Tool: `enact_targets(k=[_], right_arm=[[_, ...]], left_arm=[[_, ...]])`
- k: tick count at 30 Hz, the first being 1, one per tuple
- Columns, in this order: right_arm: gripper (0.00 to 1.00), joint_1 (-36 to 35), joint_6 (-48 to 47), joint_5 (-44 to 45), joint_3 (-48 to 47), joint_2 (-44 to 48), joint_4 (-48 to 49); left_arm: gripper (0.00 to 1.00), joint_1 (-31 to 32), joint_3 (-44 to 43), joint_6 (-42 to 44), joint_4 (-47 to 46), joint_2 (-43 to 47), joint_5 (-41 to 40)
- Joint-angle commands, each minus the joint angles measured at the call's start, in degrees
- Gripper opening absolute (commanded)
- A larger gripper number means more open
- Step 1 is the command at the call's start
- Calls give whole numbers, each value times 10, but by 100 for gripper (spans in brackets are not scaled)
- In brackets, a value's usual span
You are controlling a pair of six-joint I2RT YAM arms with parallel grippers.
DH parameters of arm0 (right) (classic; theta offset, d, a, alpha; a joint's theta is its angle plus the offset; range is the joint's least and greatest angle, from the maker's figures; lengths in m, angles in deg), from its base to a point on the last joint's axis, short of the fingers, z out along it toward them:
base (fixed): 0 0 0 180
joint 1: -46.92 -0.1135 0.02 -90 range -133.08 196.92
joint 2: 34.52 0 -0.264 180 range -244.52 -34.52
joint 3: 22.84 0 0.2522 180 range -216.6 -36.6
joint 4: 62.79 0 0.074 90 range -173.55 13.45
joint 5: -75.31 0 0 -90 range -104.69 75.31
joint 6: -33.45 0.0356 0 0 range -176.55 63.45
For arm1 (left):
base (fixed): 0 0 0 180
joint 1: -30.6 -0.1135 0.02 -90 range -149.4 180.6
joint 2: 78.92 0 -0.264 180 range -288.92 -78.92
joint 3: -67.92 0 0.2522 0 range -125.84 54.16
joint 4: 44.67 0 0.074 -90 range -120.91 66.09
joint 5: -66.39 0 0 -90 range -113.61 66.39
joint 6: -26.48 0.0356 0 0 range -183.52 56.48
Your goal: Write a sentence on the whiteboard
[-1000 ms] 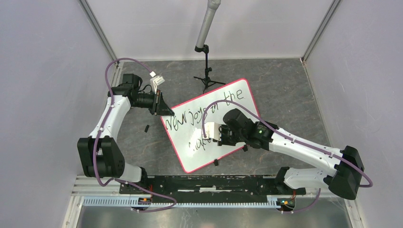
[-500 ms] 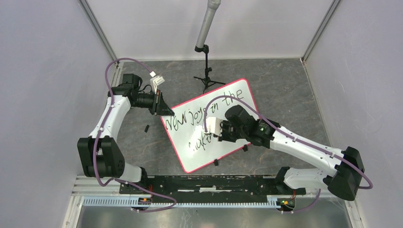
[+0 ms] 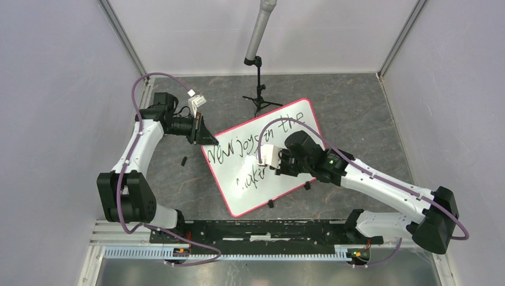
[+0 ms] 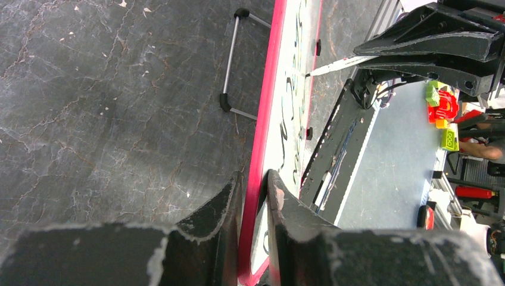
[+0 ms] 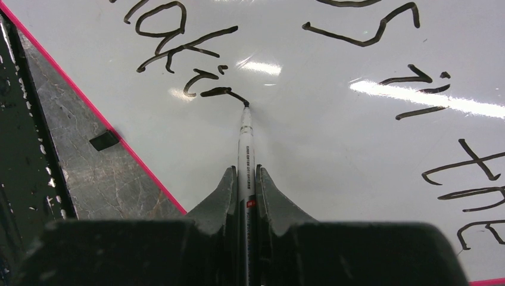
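Observation:
The whiteboard point(image 3: 286, 128), white with a pink-red rim, lies tilted on the dark floor. The sentence point(image 3: 238, 146) is black cursive in two slanted lines; the lower line point(image 3: 249, 177) is short. My left gripper point(image 3: 205, 138) is shut on the whiteboard's upper-left rim; in the left wrist view the jaws point(image 4: 255, 187) pinch the red rim point(image 4: 266, 113). My right gripper point(image 3: 277, 165) is shut on a marker point(image 5: 245, 140) over the lower line. The marker tip touches the board at the end of a fresh stroke point(image 5: 223, 92).
A black tripod point(image 3: 260, 98) with a grey pole stands behind the board. A small black piece point(image 3: 184, 161) lies on the floor left of the board. Black clips point(image 3: 270, 204) sit at the board's lower rim. Grey walls enclose the cell.
My right gripper has moved up and to the right along the lower line with the marker, and the written stroke has grown. The left arm and board have not moved.

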Motion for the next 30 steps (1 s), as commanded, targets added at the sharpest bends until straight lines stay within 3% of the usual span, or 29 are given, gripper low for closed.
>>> enact_targets(k=[1, 14, 30], right_arm=[[0, 6, 2, 5, 19, 2, -10], [0, -12, -11, -44, 21, 9, -40], [0, 27, 23, 32, -5, 33, 4]], left_arm=[[2, 14, 4, -1, -15, -14, -68], [2, 14, 4, 0, -15, -17, -68], [3, 14, 5, 0, -15, -13, -66]])
